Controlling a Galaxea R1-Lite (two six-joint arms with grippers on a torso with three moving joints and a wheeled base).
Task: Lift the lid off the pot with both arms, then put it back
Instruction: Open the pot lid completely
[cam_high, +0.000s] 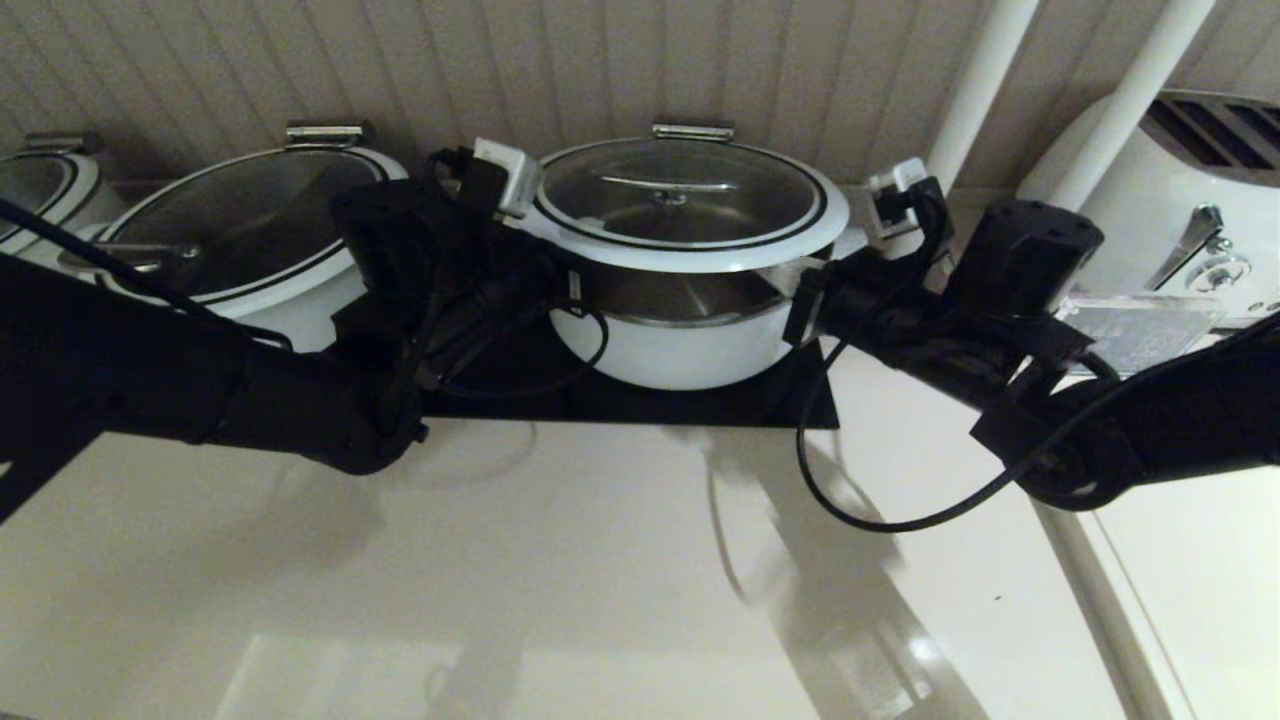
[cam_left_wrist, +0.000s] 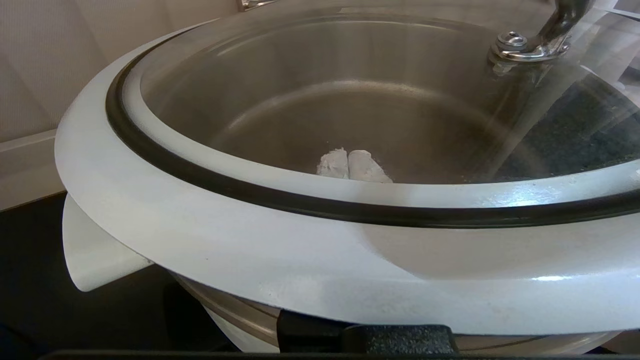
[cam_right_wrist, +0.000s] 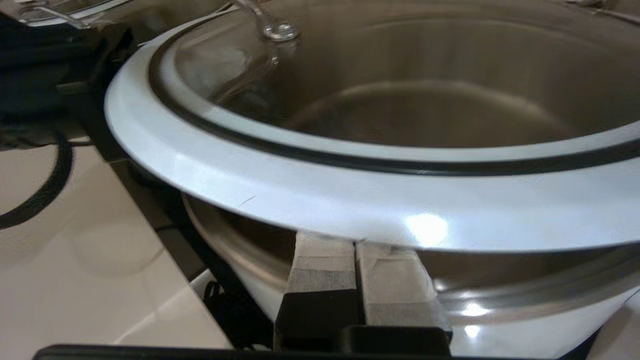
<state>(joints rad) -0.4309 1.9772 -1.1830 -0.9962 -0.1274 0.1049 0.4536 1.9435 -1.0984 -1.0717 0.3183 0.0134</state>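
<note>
Holding the lid (cam_high: 690, 215) up from underneath with both my grippers.

My left gripper (cam_left_wrist: 354, 165) and right gripper (cam_right_wrist: 357, 260), fingers pressed together, are propping its white rim on opposite sides, so it is hovering just above the pot (cam_high: 680, 350) on the black mat (cam_high: 690, 405).

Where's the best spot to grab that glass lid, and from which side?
Take the lid by its wide white rim, from the left and right sides at once. The rim juts out past the pot, so shut fingers can slide underneath and lift, as the left gripper and right gripper do now. The middle bar handle is thin.
</note>
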